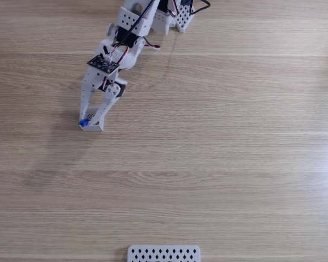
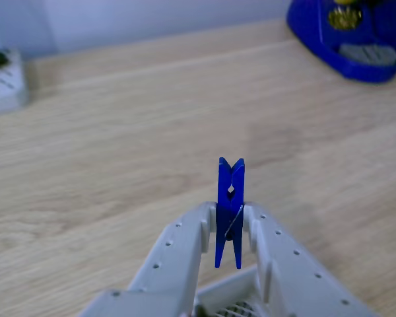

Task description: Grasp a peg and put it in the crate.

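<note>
pale grey fingers [image 2: 185, 251] of the pincer [image 2: 230, 228] rise from the bottom edge of the other view, and they are clamped on the peg [image 2: 230, 205], a bright blue clothespin-like piece held upright between the tips. its notched top pokes above the fingers and its two legs hang below the pinch, so the hold sits roughly across the middle of the piece, near the spring.

in the fixed view the arm [image 1: 123, 41] reaches down from the top centre of the frame toward the left, and the pincer [image 1: 91, 123] ends at the left-middle of the wooden surface [image 1: 224, 164], with the peg [image 1: 83, 123] showing as a small blue speck at the fingertips. the tips hang clear above the wood.

a white perforated piece [image 1: 163, 254] peeks in at the bottom centre edge of the fixed view; it is cut off by the frame, so it is unclear whether this is the crate. in the other view a blurred blue object [image 2: 346, 36] sits at the upper right and a pale perforated thing [image 2: 5, 82] at the upper left edge.

the risks from here look like these: the peg is narrow and smooth, so it could twist or slide out during a fast swing; pressing on its spring end might make it pop sideways; and a release from too high could let it bounce off a thin wall or land outside.
</note>
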You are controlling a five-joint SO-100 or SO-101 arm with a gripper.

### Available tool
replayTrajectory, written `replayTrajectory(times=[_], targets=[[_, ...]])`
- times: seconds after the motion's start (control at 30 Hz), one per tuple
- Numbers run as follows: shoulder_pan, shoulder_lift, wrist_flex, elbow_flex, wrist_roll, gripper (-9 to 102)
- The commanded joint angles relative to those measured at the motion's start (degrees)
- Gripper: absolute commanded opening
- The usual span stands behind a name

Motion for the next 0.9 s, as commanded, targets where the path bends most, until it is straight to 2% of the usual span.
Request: replayTrajectory(times=[0.0,0.23,0.43,0.67,0.77,0.87], targets=[[2.02,0.97,-1.49,-1.41,-0.53,-1],[2.55,0.97,-1.05,-1.41,-0.53,-1],[2.37,1.32,4.57,-1.41,-0.62,-1],[2.55,1.32,6.15,-3.25,-0.62,0],[2.55,1.32,6.24,-3.52,-0.62,6],[2.64,1.32,6.24,-3.52,-0.62,18]])
